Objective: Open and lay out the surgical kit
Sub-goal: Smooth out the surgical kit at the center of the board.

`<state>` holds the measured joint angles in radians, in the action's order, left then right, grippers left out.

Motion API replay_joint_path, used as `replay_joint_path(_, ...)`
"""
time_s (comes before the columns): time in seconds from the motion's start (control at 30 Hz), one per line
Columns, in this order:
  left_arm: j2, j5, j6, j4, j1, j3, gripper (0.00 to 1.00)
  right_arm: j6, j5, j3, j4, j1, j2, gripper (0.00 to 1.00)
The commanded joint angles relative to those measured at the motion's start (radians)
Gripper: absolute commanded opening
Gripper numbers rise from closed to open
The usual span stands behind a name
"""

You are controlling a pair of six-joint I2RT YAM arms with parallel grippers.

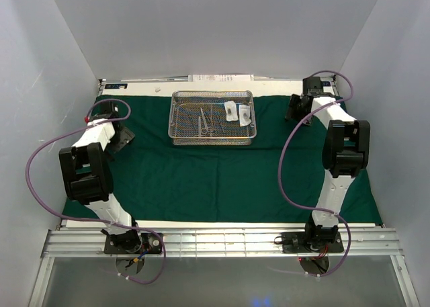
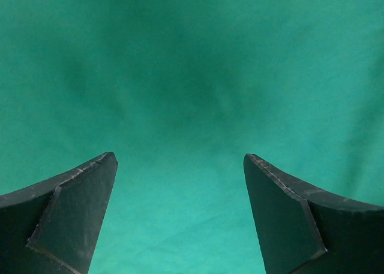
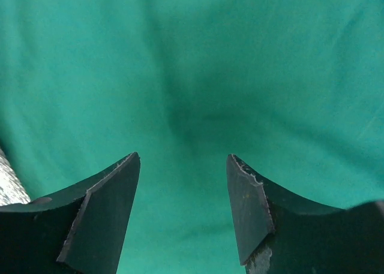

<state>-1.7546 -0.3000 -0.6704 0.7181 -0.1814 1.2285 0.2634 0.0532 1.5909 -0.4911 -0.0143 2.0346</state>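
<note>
The surgical kit lies unwrapped: its dark green cloth [image 1: 215,179] is spread flat over the table. The silver wire-mesh tray [image 1: 211,141] stands on the cloth at the middle back. Slim metal scissors and forceps [image 1: 205,119] lie in the tray beside two small clear packets [image 1: 231,109] [image 1: 245,116]. My left gripper [image 1: 123,136] hovers low over the cloth's left side. In the left wrist view it [image 2: 180,160] is open, with only cloth [image 2: 192,76] between its fingers. My right gripper [image 1: 294,109] is right of the tray. It [image 3: 183,160] is open over bare cloth [image 3: 198,64].
White enclosure walls close in the left, back and right. A white printed sheet [image 1: 222,77] lies behind the tray at the back edge. A metal rail [image 1: 222,243] carries both arm bases at the front. Purple cables [image 1: 40,166] [image 1: 287,152] loop beside each arm.
</note>
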Motion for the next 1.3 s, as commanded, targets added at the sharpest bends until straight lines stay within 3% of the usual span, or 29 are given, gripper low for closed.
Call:
replay_joint_path(0.0, 0.072, -0.002, -0.035, 0.018, -0.007, -0.081, 0.98, 0.031, 0.013, -0.086, -0.014, -0.007, -0.102, 0.66)
replay_joint_path(0.37, 0.087, 0.009, -0.034, 0.124, -0.085, -0.162, 0.98, 0.019, 0.0, -0.436, 0.02, -0.2, -0.427, 0.66)
replay_joint_path(0.7, 0.148, 0.064, 0.003, 0.13, -0.197, -0.271, 0.98, -0.142, -0.016, -0.591, 0.071, -0.527, -0.623, 0.65)
replay_joint_path(0.97, 0.195, 0.047, -0.003, 0.115, -0.228, -0.314, 0.98, -0.254, -0.111, -0.499, -0.009, -0.697, -0.499, 0.65)
replay_joint_path(1.27, 0.237, 0.024, -0.023, 0.119, -0.227, -0.166, 0.98, -0.316, -0.151, -0.548, -0.053, -0.822, -0.436, 0.66)
